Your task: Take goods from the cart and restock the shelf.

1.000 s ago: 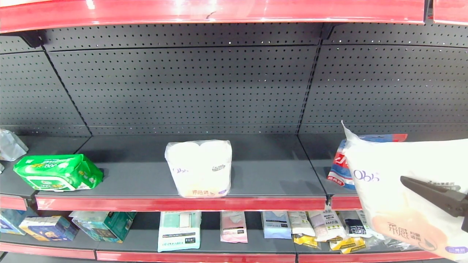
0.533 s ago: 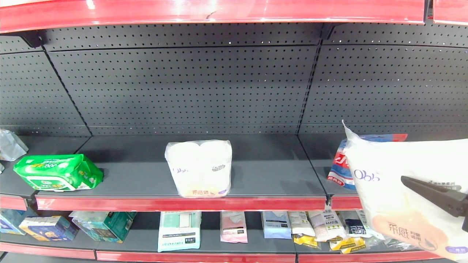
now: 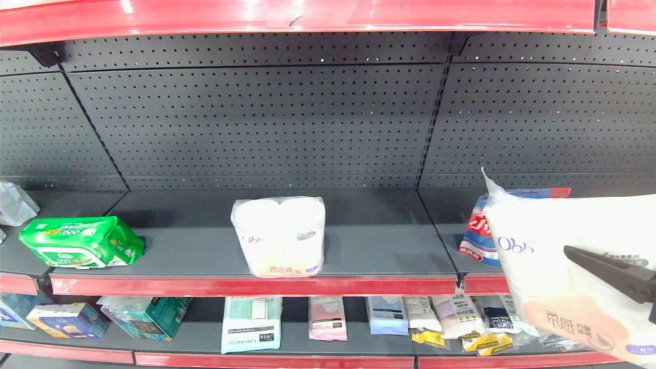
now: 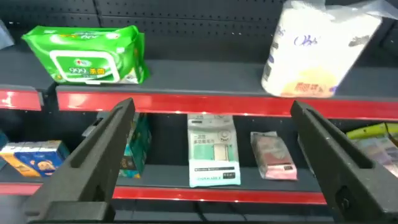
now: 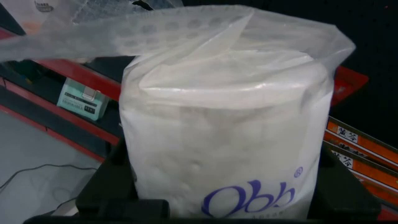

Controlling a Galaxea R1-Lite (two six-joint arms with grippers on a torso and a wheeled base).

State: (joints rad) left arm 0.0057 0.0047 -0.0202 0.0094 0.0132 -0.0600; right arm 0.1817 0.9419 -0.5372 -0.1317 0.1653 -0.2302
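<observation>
At lower right, right fingers (image 3: 605,269) still grip the pack (image 3: 543,256), barely shifted, so shelving seems pending; left fingers (image 4: 99,149) gape empty.

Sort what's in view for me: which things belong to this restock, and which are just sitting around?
Part of the job: held roll pack, clamped in the right gripper; matching roll pack standing on the middle shelf; left gripper, open, empty.
Just lying about: green wipes pack; blue-and-red packet; sachets and boxes on the lower shelf.
</observation>
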